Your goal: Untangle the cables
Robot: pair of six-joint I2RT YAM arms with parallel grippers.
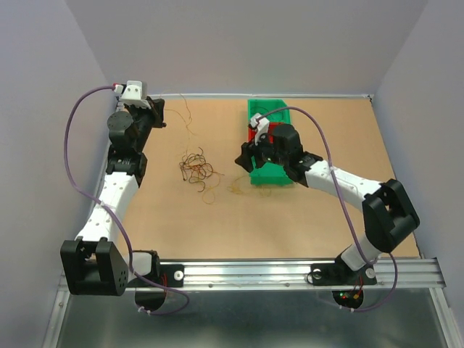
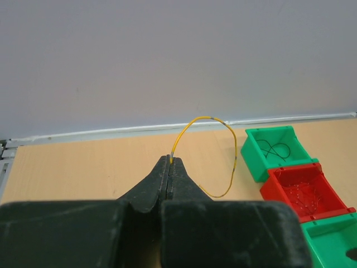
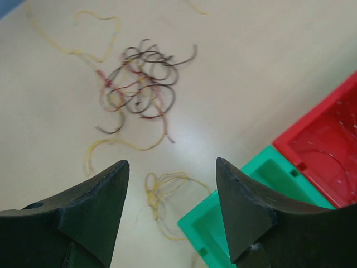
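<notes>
The cables lie mid-table as a dark, reddish and yellow tangle (image 1: 196,168) (image 3: 139,84). A small bunch of yellow wires (image 1: 235,187) (image 3: 159,187) lies apart from it, beside the near green bin. My left gripper (image 1: 161,116) (image 2: 170,160) is at the far left, shut on the end of one yellow wire (image 2: 215,118) that arcs away from the tips over the table. My right gripper (image 1: 246,161) (image 3: 172,162) hangs open above the yellow bunch, nothing between its fingers.
A row of bins stands right of centre: a far green bin (image 2: 254,159) holding a black wire (image 2: 276,151), a red bin (image 2: 279,190) (image 3: 329,145) with thin reddish wires, and a near green bin (image 3: 223,223) (image 1: 268,176). Walls close the back and sides.
</notes>
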